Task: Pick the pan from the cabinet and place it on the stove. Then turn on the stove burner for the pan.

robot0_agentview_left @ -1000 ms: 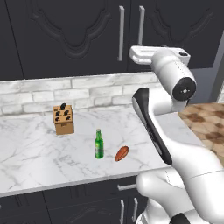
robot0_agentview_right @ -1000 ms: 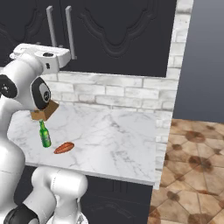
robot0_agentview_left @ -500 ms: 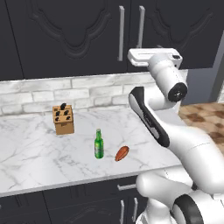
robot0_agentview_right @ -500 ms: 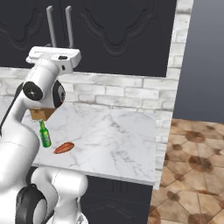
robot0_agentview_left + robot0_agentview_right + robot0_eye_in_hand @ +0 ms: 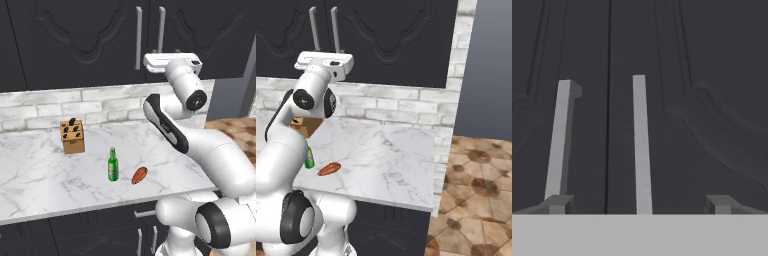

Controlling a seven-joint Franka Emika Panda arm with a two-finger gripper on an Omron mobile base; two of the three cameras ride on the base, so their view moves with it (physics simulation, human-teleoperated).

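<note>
The cabinet [image 5: 90, 40] is a matte-black wall unit, and both of its raised-panel doors are shut. Its two vertical silver handles [image 5: 161, 29] [image 5: 335, 27] flank the door seam. My gripper [image 5: 162, 56] [image 5: 331, 54] is level with the lower ends of the handles and points at the doors. In the hand view my gripper [image 5: 639, 204] is open. The right door's handle [image 5: 641, 145] stands midway between the fingertips [image 5: 559, 203], and the left door's handle [image 5: 559, 140] rises above the left tip. The pan is hidden. The stove is out of view.
On the marble counter [image 5: 40, 175] stand a wooden knife block [image 5: 72, 136] and a green bottle [image 5: 113, 165], with an orange-red food item [image 5: 139, 175] beside it. The counter ends at the right, where a tiled floor [image 5: 476, 200] begins. Dark low units [image 5: 100, 235] sit under the counter.
The hand has moved closer to the cabinet doors and now sits in front of the handles' lower ends. The elbow has swung with it. The jaws have stayed open.
</note>
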